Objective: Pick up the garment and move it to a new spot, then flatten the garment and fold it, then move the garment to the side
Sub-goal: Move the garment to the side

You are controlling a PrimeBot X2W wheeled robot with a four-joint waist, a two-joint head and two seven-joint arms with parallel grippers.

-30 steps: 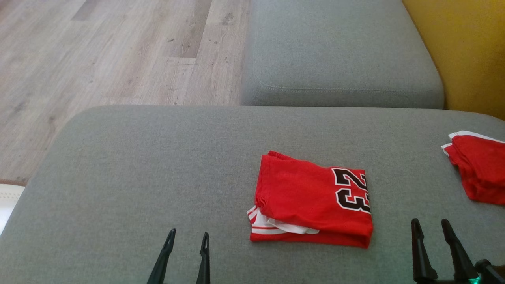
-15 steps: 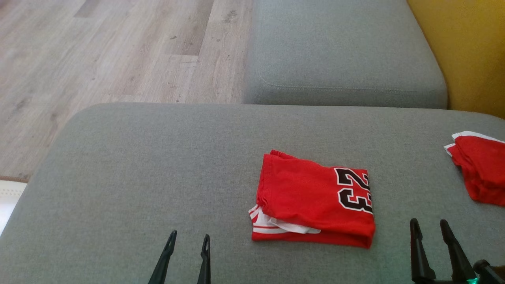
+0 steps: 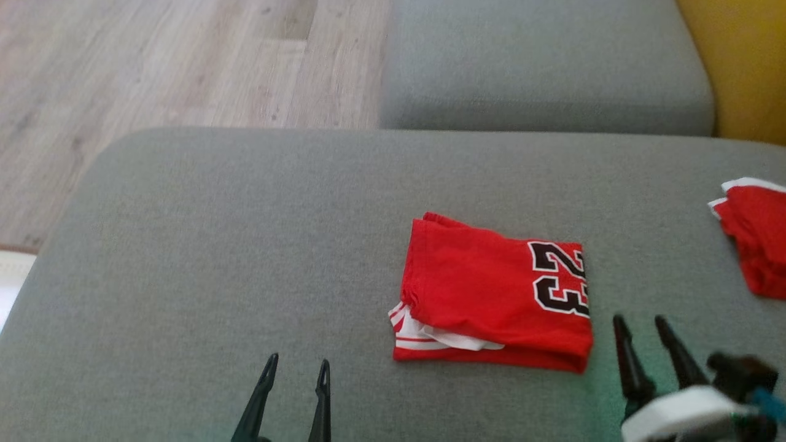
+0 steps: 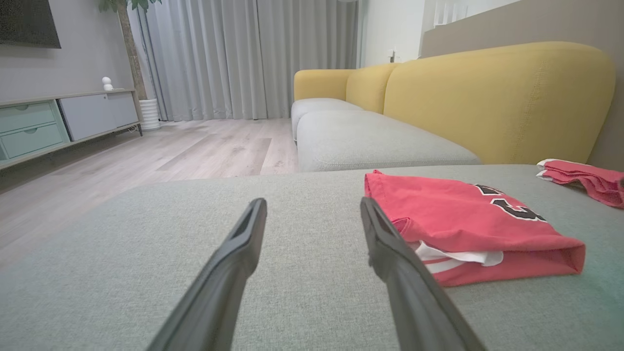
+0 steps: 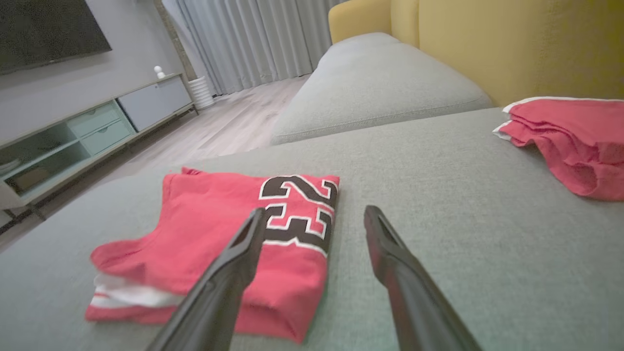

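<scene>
Starting left of the garment, my left hand [image 3: 298, 360] hovers over the grey cushion [image 3: 215, 245], fingers spread and holding nothing, well apart from the garment's left edge. The red garment [image 3: 485, 288] lies in a compact rectangle, layers stacked, with a bit of white, red-striped trim poking out at its near left corner. I judge the pick-up, flattening and folding done; what I think is left is moving it to the side. Just off the garment's near right corner sits my right hand [image 3: 638, 319], fingers also apart and empty. In the right wrist view one finger overlaps the cloth, but I cannot tell whether it touches. Farther right of the garment, well apart, lies a second red piece with white edging [image 3: 758, 239], looser in shape; I'd guess that side is where this one goes. The only writing I can read is the number "23" [image 3: 562, 282], black with a white outline, along the garment's right end and turned sideways in the head view. I see no brand or label.
</scene>
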